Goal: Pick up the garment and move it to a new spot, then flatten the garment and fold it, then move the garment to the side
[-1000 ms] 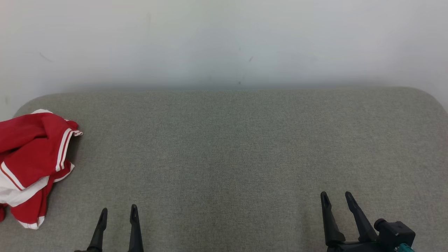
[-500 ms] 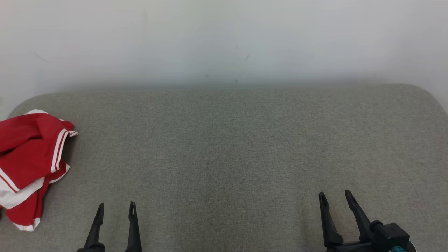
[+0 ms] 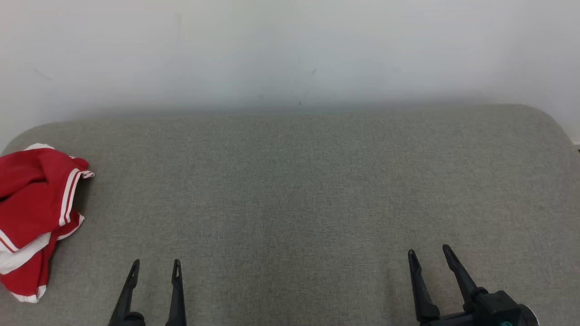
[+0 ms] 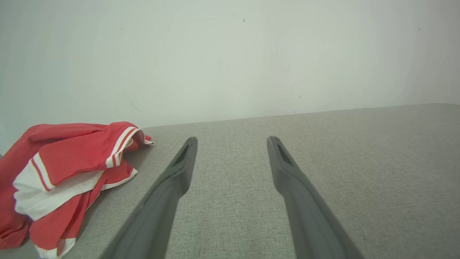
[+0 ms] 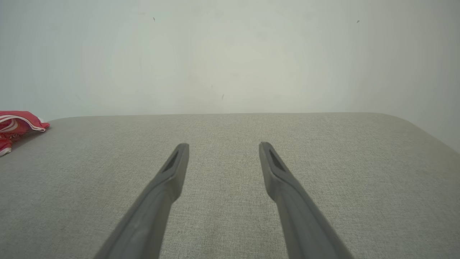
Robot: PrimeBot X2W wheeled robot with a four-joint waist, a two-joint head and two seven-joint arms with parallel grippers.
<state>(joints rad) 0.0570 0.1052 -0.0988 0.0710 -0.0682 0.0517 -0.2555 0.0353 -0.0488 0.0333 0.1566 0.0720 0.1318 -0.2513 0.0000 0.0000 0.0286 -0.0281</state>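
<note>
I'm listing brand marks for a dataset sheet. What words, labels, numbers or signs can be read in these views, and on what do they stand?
None: no text can be read.
The red and white garment shows stripes only, no print or tag.
The grey padded surface and the white wall bear no lettering; the wall has small dark specks.
The left gripper and right gripper, both open, show no markings.

The head view looks forward and down on the grey bench (image 3: 290,190), with the white wall (image 3: 290,45) at 12 o'clock. Both wrist views sit low and close over the bench, facing that wall along their own jaws. All three share the red garment (image 3: 31,203) toward 9 o'clock.
</note>
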